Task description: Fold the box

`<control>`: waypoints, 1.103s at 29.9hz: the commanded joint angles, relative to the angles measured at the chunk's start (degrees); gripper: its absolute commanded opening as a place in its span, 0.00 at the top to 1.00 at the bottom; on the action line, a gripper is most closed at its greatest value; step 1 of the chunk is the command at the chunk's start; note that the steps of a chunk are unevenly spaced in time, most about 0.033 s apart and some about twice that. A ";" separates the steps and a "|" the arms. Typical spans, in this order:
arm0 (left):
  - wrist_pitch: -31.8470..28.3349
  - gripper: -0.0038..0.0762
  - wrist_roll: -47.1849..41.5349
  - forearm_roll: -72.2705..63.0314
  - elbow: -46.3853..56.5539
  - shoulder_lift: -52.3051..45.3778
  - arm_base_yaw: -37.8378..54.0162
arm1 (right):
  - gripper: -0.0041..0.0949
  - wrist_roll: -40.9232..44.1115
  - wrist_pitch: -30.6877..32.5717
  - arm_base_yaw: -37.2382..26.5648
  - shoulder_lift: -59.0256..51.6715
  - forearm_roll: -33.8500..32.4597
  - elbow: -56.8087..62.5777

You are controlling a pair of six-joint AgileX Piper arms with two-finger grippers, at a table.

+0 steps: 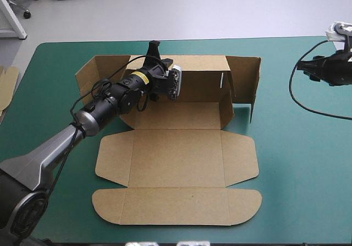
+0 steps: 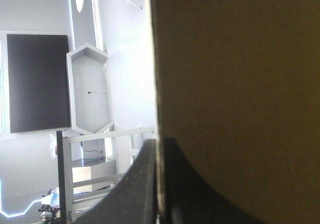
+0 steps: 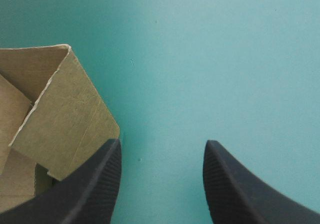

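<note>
The left hand (image 1: 154,49) is pinching the raised far wall (image 1: 201,78) of the brown box (image 1: 176,152) on the bench (image 1: 308,174), while the right hand (image 3: 163,144) is hovering open beside it; probably the side flaps (image 1: 246,81) are needing tucking next.

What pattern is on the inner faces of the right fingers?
Fine parallel ridges on the black fingers, best seen in the right wrist view.

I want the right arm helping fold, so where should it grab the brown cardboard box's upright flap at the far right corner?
Probably grip the brown flap by its free top edge, coming from above: it stands upright and thin, beside the open right gripper. The left gripper holds the box's back wall.
</note>
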 commanded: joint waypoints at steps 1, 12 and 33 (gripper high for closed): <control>-5.55 0.97 -2.94 -1.63 -1.48 -3.21 -1.99 | 0.48 -0.70 -3.57 -1.05 1.22 1.25 -1.80; -8.66 0.97 -4.39 -3.98 -0.84 -1.56 -3.77 | 0.48 -4.97 -2.45 -2.39 11.74 11.99 -9.00; -26.60 0.97 -2.69 -8.47 7.38 -0.86 -4.30 | 0.52 -2.83 1.75 5.81 33.88 15.79 -32.40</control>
